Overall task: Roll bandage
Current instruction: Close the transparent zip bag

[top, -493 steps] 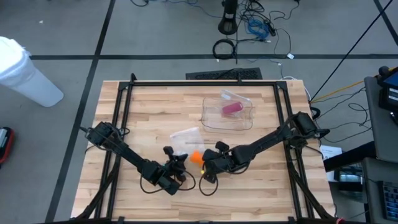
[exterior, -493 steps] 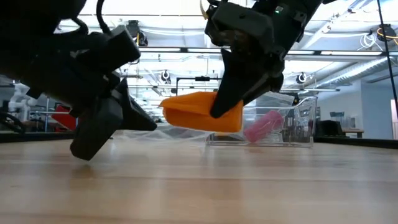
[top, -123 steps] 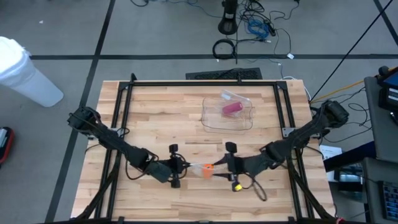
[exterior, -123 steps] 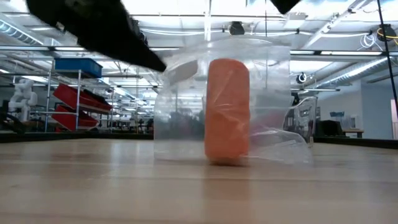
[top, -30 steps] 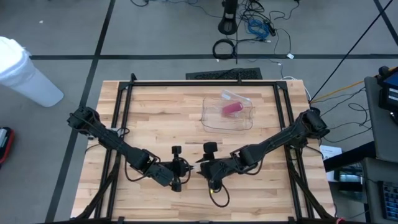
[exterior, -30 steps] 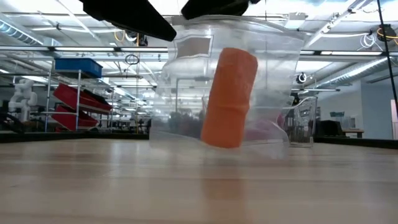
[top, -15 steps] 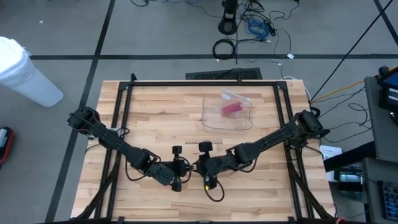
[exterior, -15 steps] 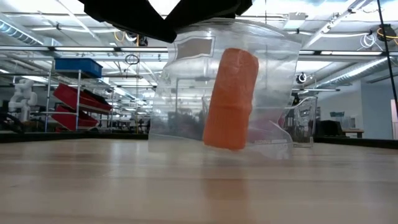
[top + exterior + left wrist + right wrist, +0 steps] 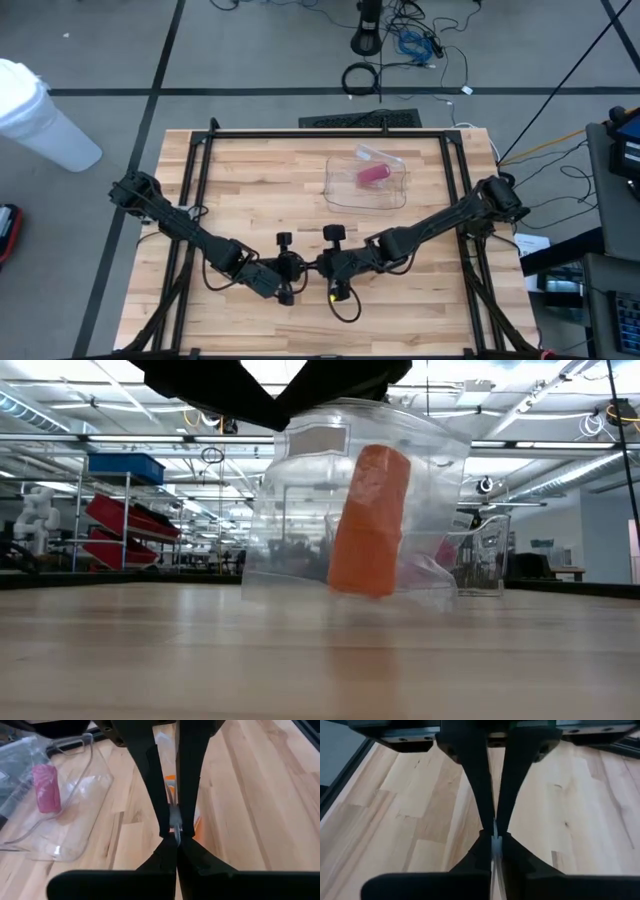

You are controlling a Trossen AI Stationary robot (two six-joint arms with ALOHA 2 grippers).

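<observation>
A clear plastic zip bag (image 9: pixel 350 510) with an orange bandage roll (image 9: pixel 368 525) inside hangs just above the wooden table near its front middle. The roll leans inside the bag. My left gripper (image 9: pixel 298 268) and my right gripper (image 9: pixel 318 266) meet tip to tip over the bag, and both are shut on its top edge. In the high view the two grippers hide the bag. The left wrist view shows the orange roll (image 9: pixel 196 822) below the fingers. My left gripper pinches the bag's top edge (image 9: pixel 174 826) between its two fingers, coming from the table's left and slanting down. The bag hangs below, clear of the table. My right gripper pinches the same top edge (image 9: pixel 495 840) between its two fingers, coming from the table's right, right beside the left gripper. The thin plastic runs edge-on between the fingers. The bag hangs below them.
A clear plastic tray (image 9: pixel 366 185) with a pink bandage roll (image 9: pixel 373 174) stands at the table's far middle, behind the grippers; it also shows in the left wrist view (image 9: pixel 75 820). A black frame rail (image 9: pixel 330 134) runs around the table.
My right gripper has gone a little toward the table's left, closer to my left gripper, still shut on the bag's top. The bag has been lifted clear of the table, with the roll now leaning inside.
</observation>
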